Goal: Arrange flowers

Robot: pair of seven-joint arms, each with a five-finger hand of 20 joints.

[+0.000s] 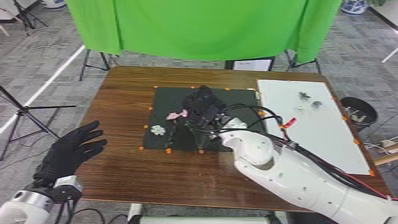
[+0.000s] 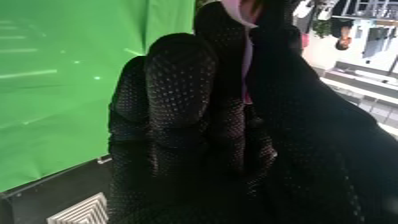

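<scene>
Fingers and thumb pinched on a pink flower (image 2: 236,12)

Nearest, at the table's (image 1: 133,185) left edge, my left hand (image 1: 67,150) is relaxed, its fingers slightly apart. Beyond it a white flower (image 1: 158,130) lies on the dark mat (image 1: 240,95), near its left side. Over that mat, my right hand (image 1: 204,105) has the pink one. Right of the mat, small pieces sit on the white board (image 1: 320,150); farthest hangs green cloth (image 1: 195,30).
</scene>
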